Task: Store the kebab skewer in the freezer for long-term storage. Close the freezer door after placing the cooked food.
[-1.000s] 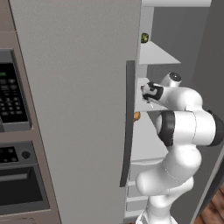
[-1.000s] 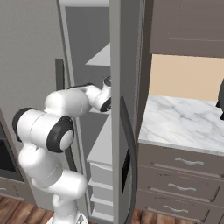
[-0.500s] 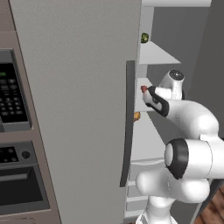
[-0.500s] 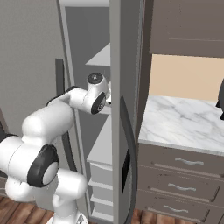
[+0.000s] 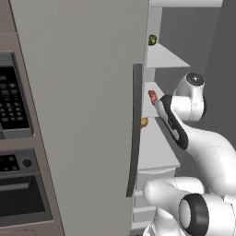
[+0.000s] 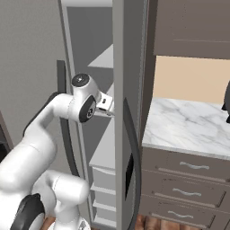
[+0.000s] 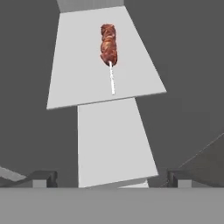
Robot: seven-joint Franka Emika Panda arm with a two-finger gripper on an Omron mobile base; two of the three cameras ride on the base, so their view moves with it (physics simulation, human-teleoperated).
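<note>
Kebab skewer (image 7: 108, 50) flat on white freezer shelf (image 7: 74, 74), tool (image 7: 112, 178) open

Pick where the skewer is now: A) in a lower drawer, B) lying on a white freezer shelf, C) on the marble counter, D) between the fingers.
B: the skewer lies flat on a white shelf, clear of the open fingers.

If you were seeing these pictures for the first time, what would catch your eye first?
First, the kebab skewer, lying alone on a white shelf inside the freezer, its meat end pointing inward. Then the white arm reaching into the open compartment, its hand open and clear of the skewer. The freezer door stands wide open.
</note>
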